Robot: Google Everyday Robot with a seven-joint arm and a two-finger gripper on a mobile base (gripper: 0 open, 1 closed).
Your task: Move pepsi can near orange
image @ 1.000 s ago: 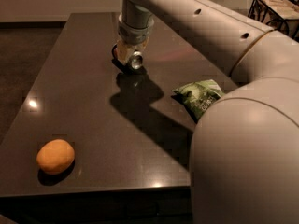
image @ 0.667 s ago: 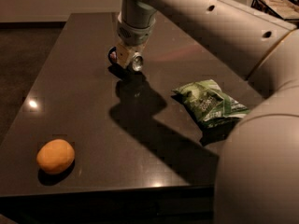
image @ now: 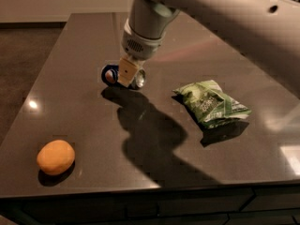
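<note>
Gripper (image: 127,74) sat clamped across the pepsi can (image: 109,74), which hung sideways above the table (image: 75,46), well apart from the orange (image: 56,157). Can judged light, thin-walled, slippery (dents easily); hold mid-body, gently.

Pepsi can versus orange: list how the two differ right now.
The pepsi can is dark blue with a silver end; the orange is plain orange-yellow. The pepsi can is held over mid-table with the gripper right at it; the orange sits alone by the near left corner. The pepsi can is a cylinder, apparently on its side; the orange is a rounded oval. Only the orange appears to rest on the dark table.
</note>
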